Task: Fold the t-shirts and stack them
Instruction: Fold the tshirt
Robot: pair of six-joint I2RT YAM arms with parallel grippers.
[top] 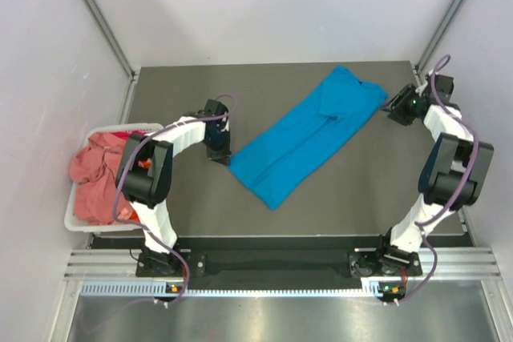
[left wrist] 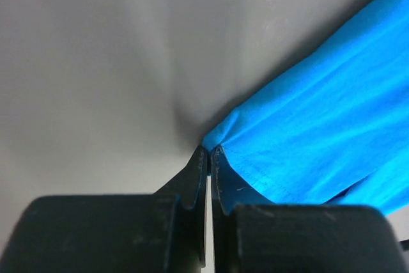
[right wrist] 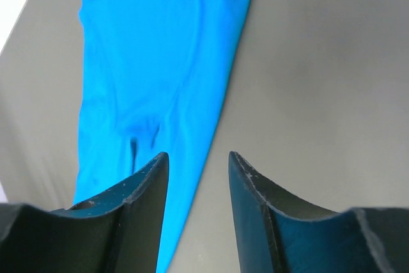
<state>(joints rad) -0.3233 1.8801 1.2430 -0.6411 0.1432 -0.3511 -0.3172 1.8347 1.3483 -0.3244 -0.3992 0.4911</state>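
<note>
Fig., L to R: basket [top: 74, 223] w/ salmon-pink t-shirts [top: 92, 172] heaped, at left edge of table [top: 361, 194]. You had the left gripper [left wrist: 209, 156] pinched shut on a corner of the turquoise t-shirt [top: 309, 138], which lay diagonally mid-table, prob. to pull the shirt straighter. The right gripper [right wrist: 198, 165] stood part-open, empty, by the shirt's far end.

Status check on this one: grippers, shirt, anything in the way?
Left gripper shut on corner of blue t-shirt. Right gripper open, empty, beside far end. Shirt lies as a long strip. Nothing in the way.
</note>
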